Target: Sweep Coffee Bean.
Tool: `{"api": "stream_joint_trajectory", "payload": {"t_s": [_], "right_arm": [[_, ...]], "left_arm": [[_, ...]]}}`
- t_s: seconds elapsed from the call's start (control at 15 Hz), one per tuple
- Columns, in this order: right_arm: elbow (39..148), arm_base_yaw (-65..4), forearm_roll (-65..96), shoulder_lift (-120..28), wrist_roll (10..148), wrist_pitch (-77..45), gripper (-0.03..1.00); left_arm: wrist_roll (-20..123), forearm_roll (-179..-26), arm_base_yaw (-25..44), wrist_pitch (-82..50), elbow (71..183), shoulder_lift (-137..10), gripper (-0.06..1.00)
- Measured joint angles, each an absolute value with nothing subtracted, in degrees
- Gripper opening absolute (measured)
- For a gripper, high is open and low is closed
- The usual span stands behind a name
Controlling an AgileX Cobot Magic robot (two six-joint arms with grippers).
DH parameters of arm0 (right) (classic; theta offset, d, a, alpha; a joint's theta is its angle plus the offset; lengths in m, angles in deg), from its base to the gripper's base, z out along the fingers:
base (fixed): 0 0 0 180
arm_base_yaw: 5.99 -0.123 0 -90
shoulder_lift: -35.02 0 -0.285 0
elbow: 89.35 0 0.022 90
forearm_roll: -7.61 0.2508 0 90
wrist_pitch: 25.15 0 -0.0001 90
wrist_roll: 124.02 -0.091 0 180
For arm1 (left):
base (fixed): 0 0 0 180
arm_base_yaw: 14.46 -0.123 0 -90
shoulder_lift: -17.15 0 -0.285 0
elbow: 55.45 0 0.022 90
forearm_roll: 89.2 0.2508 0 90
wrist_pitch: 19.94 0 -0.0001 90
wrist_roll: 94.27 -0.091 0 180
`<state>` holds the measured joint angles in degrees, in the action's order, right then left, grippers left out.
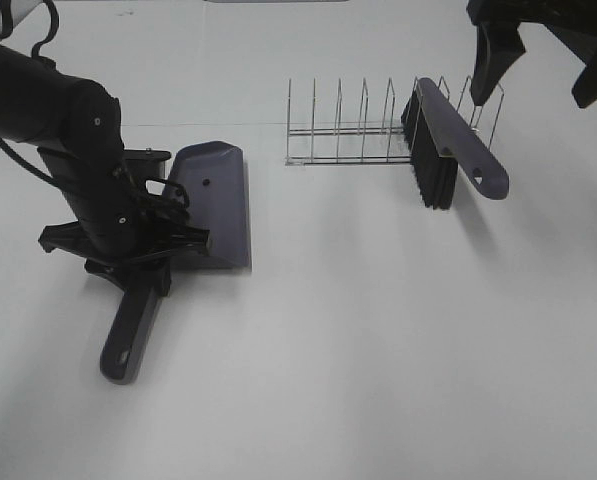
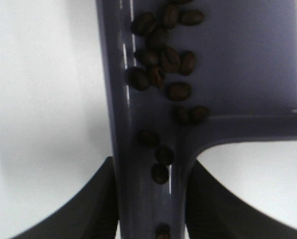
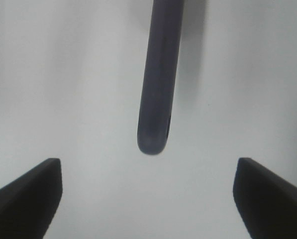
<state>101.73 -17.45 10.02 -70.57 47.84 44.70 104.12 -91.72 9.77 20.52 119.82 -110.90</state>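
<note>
- sweeping looks essentially finished: the small dark brown oval coffee beans (image 2: 160,59) lie inside the grey-purple plastic dustpan (image 1: 216,205), clustered near the pan's back corner where it narrows into the handle, with a few strung down the handle channel.
- no loose beans show on the white table (image 1: 378,350) in the high view, though beans this small could be hard to pick out there.
- the grey-purple hand brush with black bristles (image 1: 448,150) rests leaning in the thin wire rack (image 1: 348,135), so by my reading the brush has done its job and is put away.
- what may remain, as a judgement: setting the dustpan down or tipping out its load, and pulling both arms clear.
- the left gripper (image 2: 150,199) is closed around the dustpan handle, one dark finger on each side of it and pressed against it; the beans sit just beyond the fingertips, the nearest few lying in the handle between the fingers.
- the right gripper (image 3: 148,194) is spread wide and holds nothing; the rounded end of the brush handle (image 3: 155,99) lies in front of the gap between its fingers, apart from both, and no beans show in that view.
- in the high view the right gripper hangs above the rack's far end, well apart from the dustpan and the beans.
</note>
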Motion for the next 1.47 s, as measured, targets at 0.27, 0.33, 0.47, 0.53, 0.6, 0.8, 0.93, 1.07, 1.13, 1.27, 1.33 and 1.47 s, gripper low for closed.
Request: {"api": "stream_joint_trajectory", "payload": {"t_s": [0.27, 0.33, 0.47, 0.53, 0.6, 0.8, 0.93, 1.07, 1.13, 1.27, 1.33, 1.47], "right_arm": [[93.1, -17.4, 10.0, -60.5, 47.8, 44.6, 0.82], [91.6, -17.4, 10.0, -57.6, 47.8, 44.6, 0.82], [89.0, -17.4, 10.0, -52.5, 47.8, 44.5, 0.82], [87.6, -17.4, 10.0, -50.1, 47.8, 44.5, 0.82], [86.3, -17.4, 10.0, -47.4, 47.8, 44.5, 0.82], [78.1, -17.4, 10.2, -36.8, 47.8, 44.7, 0.82], [73.7, -17.4, 10.2, -31.7, 47.9, 44.7, 0.82], [67.1, -17.4, 10.1, -25.4, 49.3, 44.7, 0.82], [63.8, -17.4, 10.0, -21.9, 49.7, 44.7, 0.82], [57.3, -17.4, 9.8, -14.8, 50.5, 44.7, 0.83], [54.2, -17.4, 9.4, -11.2, 50.7, 44.8, 0.82], [50.2, -17.4, 8.2, -5.3, 51.3, 44.9, 0.82]], "left_arm": [[101.7, -95.1, 9.8, 19.8, 120.1, -112.1, 0.38], [101.5, -95.7, 9.8, 19.6, 120.1, -112.1, 0.44], [101.3, -96.0, 9.8, 19.4, 120.1, -111.6, 0.58], [101.3, -95.4, 9.8, 19.8, 120.2, -111.2, 0.61], [101.3, -94.2, 9.8, 21.1, 120.8, -110.4, 0.62], [101.8, -83.7, 9.6, 37.2, 123.5, -100.1, 0.63], [102.4, -80.3, 9.4, 44.0, 123.5, -94.5, 0.63], [102.7, -78.3, 9.3, 48.1, 121.2, -86.4, 0.63], [103.1, -78.3, 9.3, 48.8, 117.5, -81.2, 0.63], [105.0, -78.7, 9.3, 49.6, 108.6, -70.2, 0.63], [106.1, -79.0, 9.3, 49.7, 104.2, -64.5, 0.63], [107.3, -79.7, 9.3, 49.7, 97.9, -55.6, 0.63]]}}
